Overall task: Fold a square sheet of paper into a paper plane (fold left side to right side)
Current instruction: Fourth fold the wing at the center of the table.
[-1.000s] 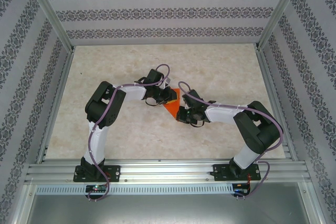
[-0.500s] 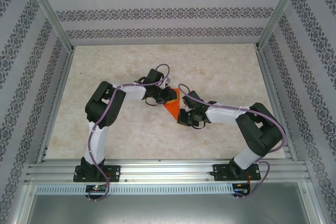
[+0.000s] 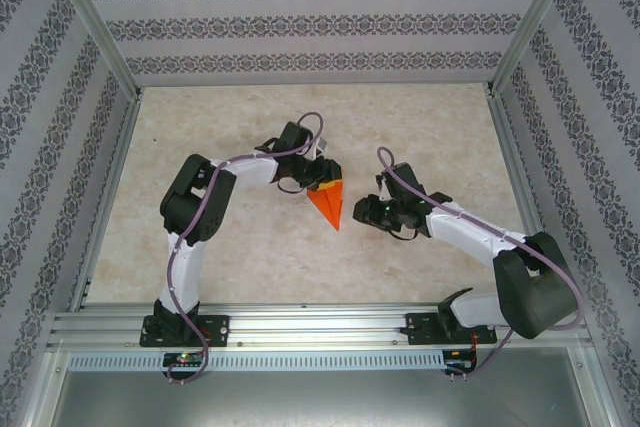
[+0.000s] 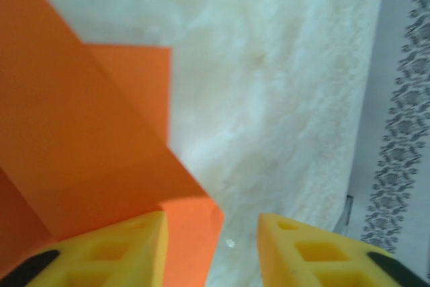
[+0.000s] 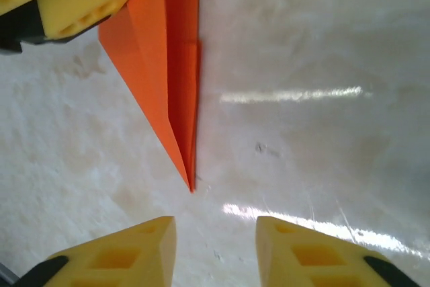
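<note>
Elbows bent, we hover unclenched: left gripper [image 4: 211, 220] at the creased orange paper plane [image 5: 161, 52], right gripper [image 5: 215, 223] before its sharp nose.

Bright orange paper plane [image 3: 331, 205], narrow creased dart, sharp nose pointing nearward, middle of table [image 3: 230, 127]

Your left arm [image 3: 190, 209], white and black with a purple cable along it, rises from its base, folds at the elbow and reaches right. Its left gripper [image 3: 323, 177], with yellow plastic fingers [image 4: 107, 253], stands with jaws parted. Your right arm [image 3: 470, 237] stretches low to the left. The right gripper [image 3: 362, 209] points left, its yellow fingers [image 5: 309, 253] likewise apart.
</note>
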Robot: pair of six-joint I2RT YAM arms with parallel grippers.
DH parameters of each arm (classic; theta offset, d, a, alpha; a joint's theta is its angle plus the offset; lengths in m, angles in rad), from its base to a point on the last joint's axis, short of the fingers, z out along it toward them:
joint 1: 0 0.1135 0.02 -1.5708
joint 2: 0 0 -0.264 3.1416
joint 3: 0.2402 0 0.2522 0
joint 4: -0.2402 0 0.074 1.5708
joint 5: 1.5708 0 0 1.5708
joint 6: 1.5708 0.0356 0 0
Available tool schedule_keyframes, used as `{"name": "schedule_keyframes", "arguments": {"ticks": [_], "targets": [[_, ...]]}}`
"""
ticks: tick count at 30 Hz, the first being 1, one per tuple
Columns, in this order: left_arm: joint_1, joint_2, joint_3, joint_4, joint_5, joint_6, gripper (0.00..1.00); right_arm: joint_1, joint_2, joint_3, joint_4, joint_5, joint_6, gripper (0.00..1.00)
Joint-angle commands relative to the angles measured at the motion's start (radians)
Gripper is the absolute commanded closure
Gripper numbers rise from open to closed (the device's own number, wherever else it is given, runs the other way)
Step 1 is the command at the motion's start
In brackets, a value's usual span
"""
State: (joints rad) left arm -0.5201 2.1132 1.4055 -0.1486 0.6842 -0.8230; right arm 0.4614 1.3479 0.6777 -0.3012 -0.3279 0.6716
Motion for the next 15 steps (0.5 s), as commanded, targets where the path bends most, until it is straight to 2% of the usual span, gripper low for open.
{"name": "schedule_keyframes", "arguments": {"ticks": [1,4,8,15], "targets": [[0.032,-0.113,0.050,-0.034,0.034,0.003,0.54,-0.027,0.000,-0.005,0.129,-0.076,-0.053,0.57],[0.052,-0.181,0.024,-0.071,0.003,0.031,0.50,-0.041,0.028,0.008,0.202,-0.121,-0.083,0.51],[0.086,-0.261,-0.094,-0.059,-0.054,0.032,0.46,-0.056,0.082,0.031,0.273,-0.154,-0.121,0.47],[0.094,-0.192,-0.201,0.088,-0.003,-0.028,0.48,-0.068,0.133,0.044,0.338,-0.182,-0.098,0.46]]}}
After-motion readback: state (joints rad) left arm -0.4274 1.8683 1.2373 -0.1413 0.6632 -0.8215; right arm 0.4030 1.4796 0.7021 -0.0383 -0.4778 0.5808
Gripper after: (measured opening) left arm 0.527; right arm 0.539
